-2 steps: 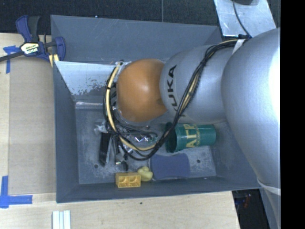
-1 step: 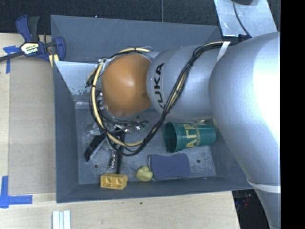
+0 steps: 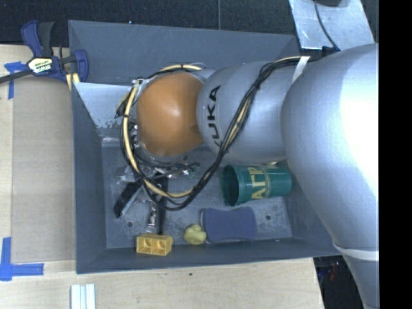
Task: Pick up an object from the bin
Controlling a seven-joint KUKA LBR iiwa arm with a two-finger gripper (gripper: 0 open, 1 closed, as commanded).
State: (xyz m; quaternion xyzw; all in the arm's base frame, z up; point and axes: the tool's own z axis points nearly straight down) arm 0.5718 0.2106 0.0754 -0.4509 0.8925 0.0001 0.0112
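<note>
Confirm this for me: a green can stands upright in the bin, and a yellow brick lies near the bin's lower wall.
Not quite. The green can lies on its side, not upright, as the camera view shows. The yellow brick does lie near the lower wall of the bin.

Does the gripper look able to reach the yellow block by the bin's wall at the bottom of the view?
Probably yes. The yellow block lies bare on the floor with nothing on it, and the gripper hangs over the bin, well above it in the view. Only the bin wall beside the block may cramp the approach.
</note>
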